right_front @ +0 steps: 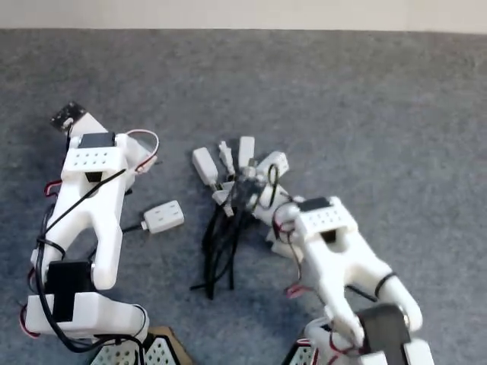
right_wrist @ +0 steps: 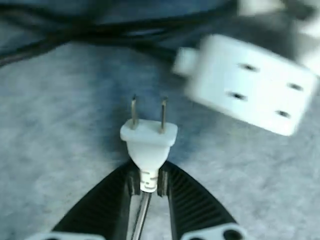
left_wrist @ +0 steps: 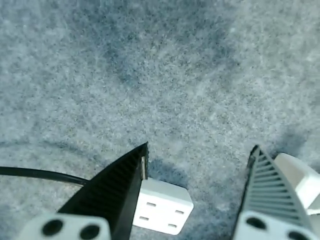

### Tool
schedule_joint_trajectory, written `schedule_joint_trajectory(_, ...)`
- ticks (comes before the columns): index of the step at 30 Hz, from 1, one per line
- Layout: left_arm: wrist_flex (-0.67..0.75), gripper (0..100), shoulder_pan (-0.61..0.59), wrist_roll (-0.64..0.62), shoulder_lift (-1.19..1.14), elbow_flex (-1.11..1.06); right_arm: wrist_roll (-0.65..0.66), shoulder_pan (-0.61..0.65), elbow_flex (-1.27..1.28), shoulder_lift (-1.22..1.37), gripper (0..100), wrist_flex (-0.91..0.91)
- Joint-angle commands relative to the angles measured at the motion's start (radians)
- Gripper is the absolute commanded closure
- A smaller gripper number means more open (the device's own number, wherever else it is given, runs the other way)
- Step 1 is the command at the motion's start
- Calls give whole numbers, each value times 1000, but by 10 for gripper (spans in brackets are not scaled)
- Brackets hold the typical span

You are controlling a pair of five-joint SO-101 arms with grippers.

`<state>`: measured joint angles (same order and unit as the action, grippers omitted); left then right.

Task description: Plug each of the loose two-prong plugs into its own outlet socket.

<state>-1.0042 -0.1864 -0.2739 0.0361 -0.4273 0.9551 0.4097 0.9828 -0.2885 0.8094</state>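
White plug (right_wrist: pixel 148 137), clenched in your right gripper (right_wrist: pixel 148 182), faces what seems a four-slot outlet (right_wrist: pixel 247 85); your left gripper (left_wrist: pixel 200 149) hangs released.

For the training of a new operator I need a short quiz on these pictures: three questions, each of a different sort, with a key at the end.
1. True or false: the right gripper is shut on a white two-prong plug.
2. The left gripper is: A) open, with carpet between its fingers; B) shut on a black cord; C) shut on an outlet block.
3. Fill in: the cords bundled in the middle of the high view are ____ in colour.
Key: 1 true; 2 A; 3 black.
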Motion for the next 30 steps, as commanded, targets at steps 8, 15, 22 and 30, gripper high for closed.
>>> schedule_joint_trajectory(8, 8, 680, -12, -2, 38, 5, -180, 30, 214, -255, 971, -102)
schedule_joint_trajectory(15, 9, 680, -10, -2, 38, 4, -313, 27, 308, -252, 795, -202)
schedule_joint_trajectory(22, 21, 680, -8, -2, 38, -16, -307, 24, 314, -251, 796, -200)
schedule_joint_trajectory(30, 55, 680, -5, -2, 38, -36, -313, 25, 309, -260, 973, -119)
